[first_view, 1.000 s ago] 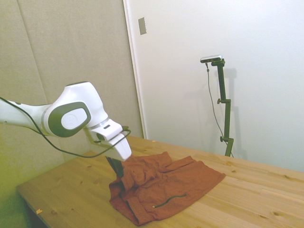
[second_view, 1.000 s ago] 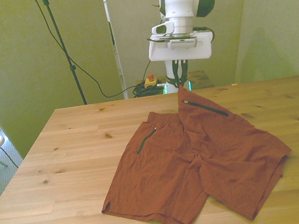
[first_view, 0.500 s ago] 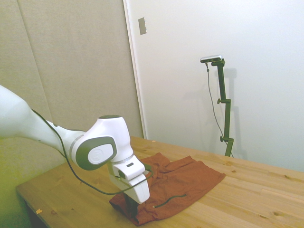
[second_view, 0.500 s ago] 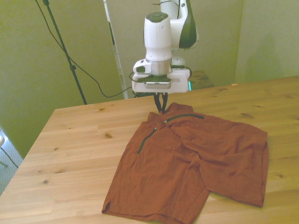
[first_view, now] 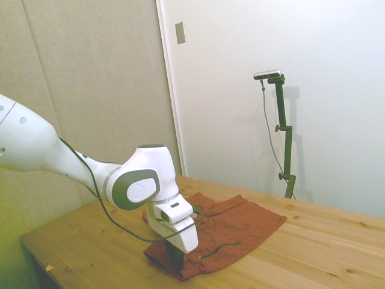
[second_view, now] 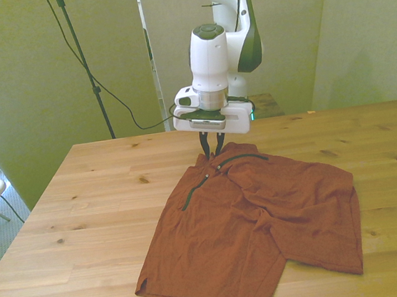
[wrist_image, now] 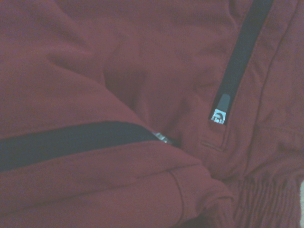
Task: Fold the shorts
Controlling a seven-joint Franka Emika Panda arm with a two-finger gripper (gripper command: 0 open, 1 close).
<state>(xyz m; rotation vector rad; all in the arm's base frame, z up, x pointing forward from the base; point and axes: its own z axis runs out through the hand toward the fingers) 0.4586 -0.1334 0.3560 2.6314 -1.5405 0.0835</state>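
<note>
Shorts, side view: the shorts [first_view: 224,232] lie across the near half of the bench [first_view: 313,253], a rust-orange, soft, wrinkled heap, with one dark pocket line curving at about 5 o'clock of the arm's wrist. The gripper [first_view: 176,257] is low over the cloth's end nearest the arm; the dark fingers show below the white wrist block here.

Shorts, front view: the waistband sits at 12 o'clock of the garment, both legs running to 6 o'clock. The leg on the front view's right is drawn partly in over the middle and lies rumpled; the other leg is flat. Two dark green zip lines meet near the waistband.

Jaws, front view: the jaws stand slightly apart at the waistband cloth, just above the bench.

Cloth, wrist view: close, slightly soft focus; matte woven fabric, a ribbed elastic waistband [wrist_image: 266,199], two dark zip strips and a small pale logo tab [wrist_image: 219,115].

Progress: judged early. One side is only loosely brought in; no crisp fold is laid, and the legs are not yet folded up.
</note>
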